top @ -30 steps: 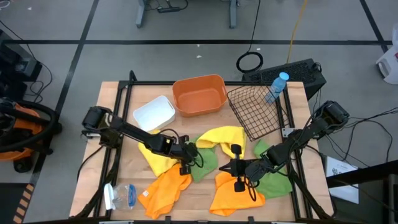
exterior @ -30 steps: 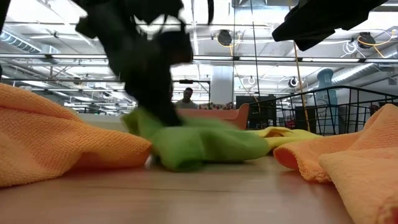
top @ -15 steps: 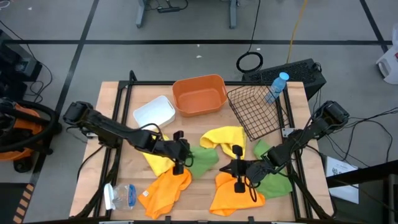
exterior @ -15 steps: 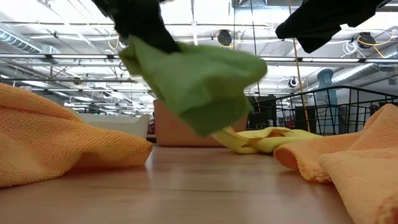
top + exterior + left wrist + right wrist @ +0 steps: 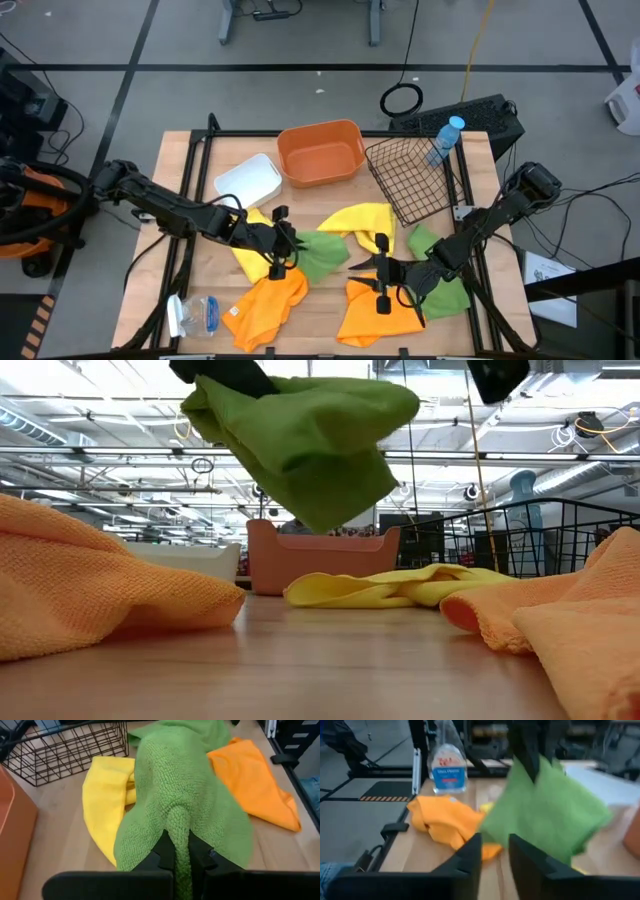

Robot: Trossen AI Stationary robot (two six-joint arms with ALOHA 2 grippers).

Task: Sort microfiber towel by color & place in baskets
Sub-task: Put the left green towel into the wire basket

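My left gripper (image 5: 283,248) is shut on a green towel (image 5: 318,256), which the low view shows as a bunch of green towel (image 5: 310,435) in the air above the table. My right gripper (image 5: 372,272) hovers open over an orange towel (image 5: 375,312), touching nothing. Behind stand the white tray (image 5: 248,181), the orange tub (image 5: 320,152) and the black wire basket (image 5: 410,178). Yellow towels (image 5: 362,218) (image 5: 248,258), another orange towel (image 5: 264,305) and a second green towel (image 5: 443,292) lie flat on the table. My left gripper pinches a bunched fold of the green towel (image 5: 178,840) between its two fingers (image 5: 164,851). The fold stands up between the fingertips and the cloth spreads out beyond them. The towel is lifted clear of the table and hangs slack from the gripper.
A blue-capped clear bottle (image 5: 445,138) stands by the wire basket's far right corner. A spray bottle (image 5: 195,315) stands at the table's near left corner. Bare wood (image 5: 205,275) shows left of the towels.
My left gripper has risen and drawn toward the table's left, staying shut on the green towel. The towel has come off the table, where it lay bunched, and now hangs clear above it. My right gripper has risen a little.
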